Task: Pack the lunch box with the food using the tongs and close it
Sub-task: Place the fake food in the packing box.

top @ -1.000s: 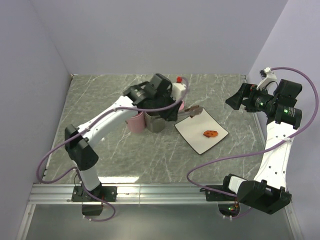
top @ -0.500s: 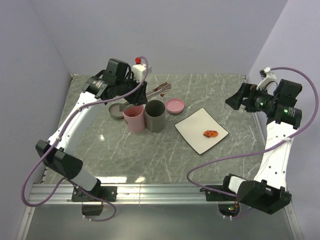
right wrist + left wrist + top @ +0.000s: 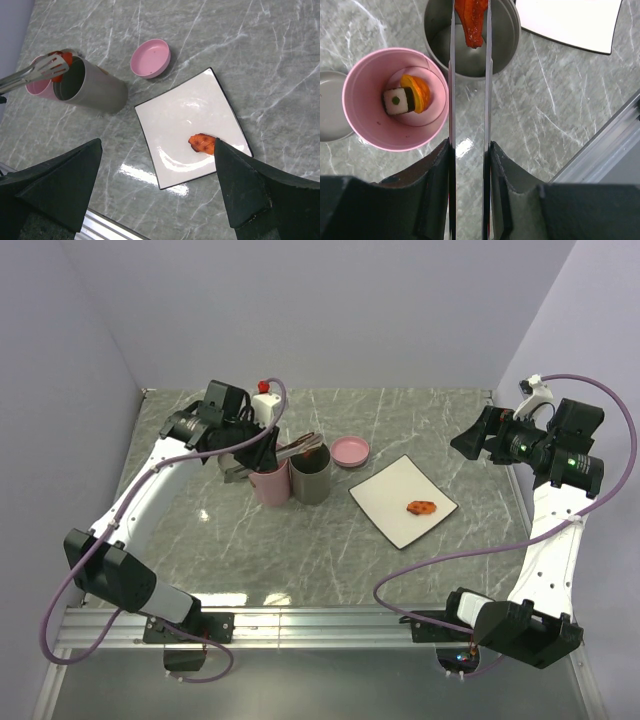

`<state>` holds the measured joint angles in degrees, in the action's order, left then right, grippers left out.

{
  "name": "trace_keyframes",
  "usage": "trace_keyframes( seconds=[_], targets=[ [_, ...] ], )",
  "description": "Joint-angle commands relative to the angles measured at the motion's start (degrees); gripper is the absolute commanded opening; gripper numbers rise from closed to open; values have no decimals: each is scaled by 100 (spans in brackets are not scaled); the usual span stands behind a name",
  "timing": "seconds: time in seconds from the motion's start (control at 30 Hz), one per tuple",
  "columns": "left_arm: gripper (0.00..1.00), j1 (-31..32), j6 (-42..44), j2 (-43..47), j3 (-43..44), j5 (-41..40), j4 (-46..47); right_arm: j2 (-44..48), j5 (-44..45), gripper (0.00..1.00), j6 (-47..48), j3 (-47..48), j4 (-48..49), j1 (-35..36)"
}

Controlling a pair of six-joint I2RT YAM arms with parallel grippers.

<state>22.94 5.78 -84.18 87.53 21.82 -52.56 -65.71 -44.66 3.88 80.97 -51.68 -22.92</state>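
My left gripper (image 3: 469, 155) is shut on the silver tongs (image 3: 452, 100), whose tips pinch a reddish-brown lump (image 3: 472, 20) above the open grey container (image 3: 432, 40). Beside it the pink container (image 3: 360, 100) holds the orange piece (image 3: 417, 92) and the white cube with a dark side (image 3: 396, 101). In the top view the tongs (image 3: 297, 448) reach over both cups (image 3: 312, 480). Another reddish-brown lump (image 3: 202, 143) lies on the white plate (image 3: 180, 120). My right gripper (image 3: 157, 185) hangs open, high up to the right of the plate, holding nothing.
A pink lid (image 3: 350, 451) lies behind the plate (image 3: 390, 502). A grey lid (image 3: 330, 110) rests left of the pink container. The metal rail (image 3: 300, 620) runs along the near table edge. Walls close the left, back and right.
The left arm swung from the plate side out to the back left, then came a little nearer so the tongs and lump hang over the grey container. The right arm stayed still.
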Motion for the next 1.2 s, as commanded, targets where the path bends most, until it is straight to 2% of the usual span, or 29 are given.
trace_keyframes(
  seconds=[0.0, 0.17, 0.5, 0.73, 0.83, 1.17],
  targets=[
    [23, -9, 90, 385, -112, 200, 369, 85, -60, 100, -19, -28, 62, -46],
    [29, -18, 90, 525, -244, 164, 413, 111, -60, 100, -19, -64, 79, -46],
    [51, -18, 28, 666, -254, 111, 448, 120, -51, 100, -36, -37, 79, -37],
    [54, -9, 46, 622, 1, 199, 369, 129, -51, 100, -28, -37, 70, -46],
    [55, 114, 55, 474, 360, 287, 290, 120, -42, 100, -71, -11, 97, -46],
    [57, 1265, 336, -467, 1240, 129, 237, 76, -34, 100, -72, 94, 70, -46]
  ],
)
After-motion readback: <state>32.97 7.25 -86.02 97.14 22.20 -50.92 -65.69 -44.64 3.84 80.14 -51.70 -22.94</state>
